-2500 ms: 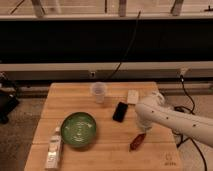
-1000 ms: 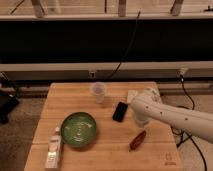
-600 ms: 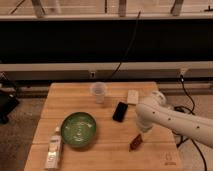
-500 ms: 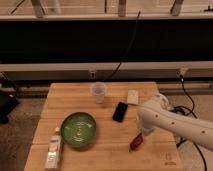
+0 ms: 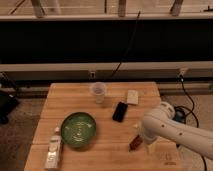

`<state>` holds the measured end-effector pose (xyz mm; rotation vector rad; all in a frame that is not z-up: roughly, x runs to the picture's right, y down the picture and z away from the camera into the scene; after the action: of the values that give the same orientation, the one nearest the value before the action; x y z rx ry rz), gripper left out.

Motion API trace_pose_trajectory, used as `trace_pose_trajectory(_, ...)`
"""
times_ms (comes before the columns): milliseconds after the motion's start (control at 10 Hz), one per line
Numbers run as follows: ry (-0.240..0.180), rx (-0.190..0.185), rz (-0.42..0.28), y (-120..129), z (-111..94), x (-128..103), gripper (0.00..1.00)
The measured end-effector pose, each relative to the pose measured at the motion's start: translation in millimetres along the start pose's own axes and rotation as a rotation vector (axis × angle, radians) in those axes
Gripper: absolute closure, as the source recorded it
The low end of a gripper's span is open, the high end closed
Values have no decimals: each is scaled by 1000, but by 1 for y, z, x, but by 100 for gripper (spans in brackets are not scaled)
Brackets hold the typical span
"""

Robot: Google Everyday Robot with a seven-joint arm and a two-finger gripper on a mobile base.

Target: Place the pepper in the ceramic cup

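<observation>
We see the claw [image 5: 146, 145] released, touching or just right of the pepper [image 5: 134, 144]; pepper's long axis runs near-to-far; cup [image 5: 99, 92] far-left.

Pincer [image 5: 143, 141] at the pepper [image 5: 134, 144], right of the bowl [image 5: 64, 126]; cup [image 5: 99, 92] behind, phone [image 5: 119, 111] between them.

The wooden bench [image 5: 65, 100] fills the lower middle of the frame. Near its upper edge stands the ceramic cup [image 5: 99, 92], with a small pale block [image 5: 132, 96] to the right of it. The black phone [image 5: 120, 111] lies at centre. The green bowl [image 5: 78, 130] sits lower left, with a pale bottle [image 5: 53, 152] beside it at the corner. The pepper [image 5: 135, 143] lies lower right, the pincer [image 5: 149, 148] just beside it, fingers spread.
</observation>
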<state>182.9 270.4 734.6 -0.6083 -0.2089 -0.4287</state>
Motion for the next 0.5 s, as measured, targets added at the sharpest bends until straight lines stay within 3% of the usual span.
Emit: trace_pose_trajectory(500, -11, 0, -56, -15, 23, -1, 21)
